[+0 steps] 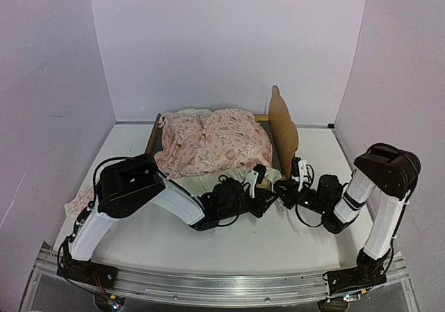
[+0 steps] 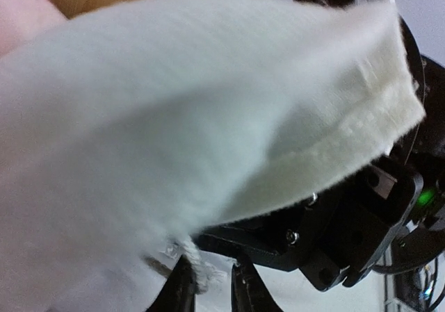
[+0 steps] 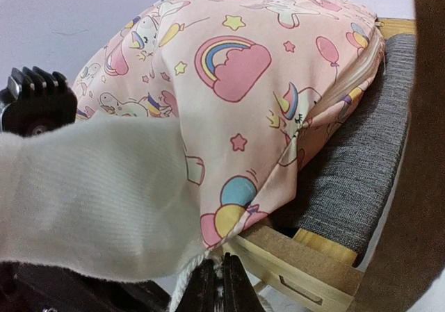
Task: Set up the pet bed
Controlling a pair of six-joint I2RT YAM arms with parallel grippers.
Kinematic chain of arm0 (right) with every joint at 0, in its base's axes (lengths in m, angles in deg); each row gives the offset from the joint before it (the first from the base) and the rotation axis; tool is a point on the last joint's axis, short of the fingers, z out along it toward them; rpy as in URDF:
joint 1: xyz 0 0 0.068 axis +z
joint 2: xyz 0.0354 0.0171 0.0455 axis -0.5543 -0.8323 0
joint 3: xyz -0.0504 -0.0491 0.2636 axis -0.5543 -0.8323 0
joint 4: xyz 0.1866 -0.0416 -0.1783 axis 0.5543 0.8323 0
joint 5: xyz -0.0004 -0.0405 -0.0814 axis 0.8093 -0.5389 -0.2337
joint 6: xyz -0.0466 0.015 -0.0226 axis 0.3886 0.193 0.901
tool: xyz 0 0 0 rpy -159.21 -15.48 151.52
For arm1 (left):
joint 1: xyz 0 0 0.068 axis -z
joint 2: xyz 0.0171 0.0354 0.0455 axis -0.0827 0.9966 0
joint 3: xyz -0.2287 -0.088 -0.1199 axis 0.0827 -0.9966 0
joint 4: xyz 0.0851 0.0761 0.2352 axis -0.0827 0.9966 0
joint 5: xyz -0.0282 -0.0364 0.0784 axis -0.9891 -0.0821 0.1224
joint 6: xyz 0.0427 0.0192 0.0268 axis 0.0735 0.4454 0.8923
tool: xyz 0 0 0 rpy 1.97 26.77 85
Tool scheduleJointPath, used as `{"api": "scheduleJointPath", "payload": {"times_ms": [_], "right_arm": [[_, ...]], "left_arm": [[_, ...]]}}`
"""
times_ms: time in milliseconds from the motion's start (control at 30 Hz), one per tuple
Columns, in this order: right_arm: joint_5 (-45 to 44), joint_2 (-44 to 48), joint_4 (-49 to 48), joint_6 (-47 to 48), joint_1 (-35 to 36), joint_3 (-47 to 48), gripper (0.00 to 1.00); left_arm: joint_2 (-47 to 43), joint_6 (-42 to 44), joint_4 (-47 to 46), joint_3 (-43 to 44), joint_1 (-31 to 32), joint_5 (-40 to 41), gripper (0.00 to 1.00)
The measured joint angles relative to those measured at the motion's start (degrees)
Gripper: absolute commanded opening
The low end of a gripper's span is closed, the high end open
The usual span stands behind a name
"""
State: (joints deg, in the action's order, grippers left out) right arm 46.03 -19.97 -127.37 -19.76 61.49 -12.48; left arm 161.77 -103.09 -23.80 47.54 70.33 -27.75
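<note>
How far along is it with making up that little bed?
Done: the grey pad lies in the pet bed. In hand: the right hand pinches the edge of the white cloth. Probably left: spreading it flat and adding the pink pillow.

Left arm [image 1: 126,185], lower left: bulky black joint housings, white link tubes, thin black cable loops. Right arm [image 1: 386,167], lower right: same black-and-white build. Right gripper [image 3: 222,267], bottom edge: slim black fingers. Green light [image 2: 422,198] on black housing.
</note>
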Motion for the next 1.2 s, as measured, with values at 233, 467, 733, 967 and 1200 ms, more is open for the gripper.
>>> {"api": "scheduleJointPath", "payload": {"times_ms": [233,467,733,967,1200], "right_arm": [[0.55,-0.59,-2.16,0.07,1.11,0.0,0.06],[0.17,-0.59,-2.71,0.2,1.18,-0.26,0.06],[-3.28,-0.59,-2.97,0.15,1.18,-2.45,0.06],[-3.56,-0.59,-2.99,0.2,1.18,-2.47,0.06],[-2.89,-0.59,-2.99,0.17,1.18,-2.45,0.05]], "left_arm": [[-5.9,5.51,-0.26,-10.54,-0.02,0.46,0.69],[-14.43,13.99,-0.28,-18.01,-2.19,-1.75,0.7],[-15.43,29.22,3.1,-14.19,-4.31,-1.14,0.27],[-12.22,43.32,3.96,-8.0,-4.66,-1.64,0.18],[-8.48,52.15,8.92,-3.8,-4.83,-4.07,0.15]]}}
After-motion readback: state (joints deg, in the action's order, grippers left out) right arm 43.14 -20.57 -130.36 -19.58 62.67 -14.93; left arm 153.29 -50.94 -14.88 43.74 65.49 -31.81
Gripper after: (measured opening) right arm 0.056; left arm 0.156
